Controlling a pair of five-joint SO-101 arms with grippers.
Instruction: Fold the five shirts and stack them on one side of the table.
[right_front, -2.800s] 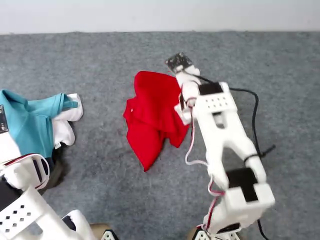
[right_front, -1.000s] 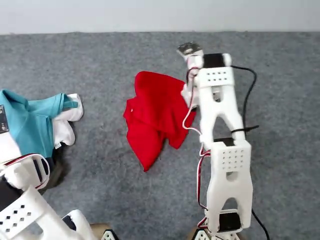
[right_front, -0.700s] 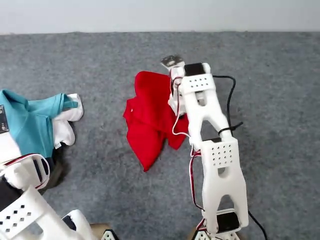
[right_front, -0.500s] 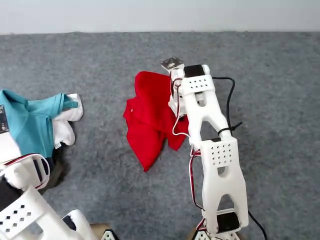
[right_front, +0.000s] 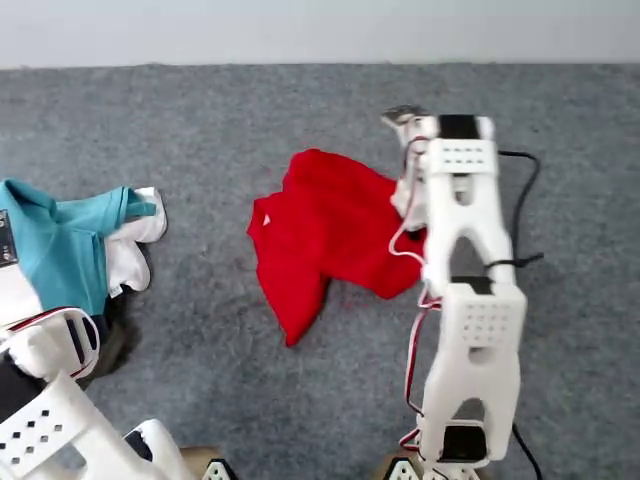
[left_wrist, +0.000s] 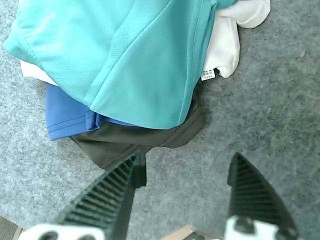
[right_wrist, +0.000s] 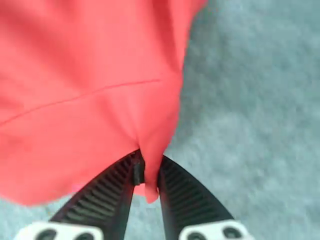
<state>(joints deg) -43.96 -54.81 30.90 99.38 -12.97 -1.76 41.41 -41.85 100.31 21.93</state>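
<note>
The right tool (right_wrist: 148, 164), clamped on the red shirt (right_front: 330, 235) by its edge, has dragged it rightward — it now spreads wider mid-desk (right_front: 200, 110); the left tool (left_wrist: 187, 160) gapes over the stacked shirts (left_wrist: 125, 55) at the left edge; grey surface runs on rightward.

The right arm (right_front: 468, 300) is stretched out long over the counter (right_front: 200, 380), with its wrist at the far end. Its end effector (right_wrist: 147, 172) has both fingers pressed together and pinches a fold of the red shirt (right_wrist: 85, 85). The left arm (right_front: 45, 420) sits low at the near corner. Its end effector (left_wrist: 186, 165) has the fingers wide apart and holds nothing.
</note>
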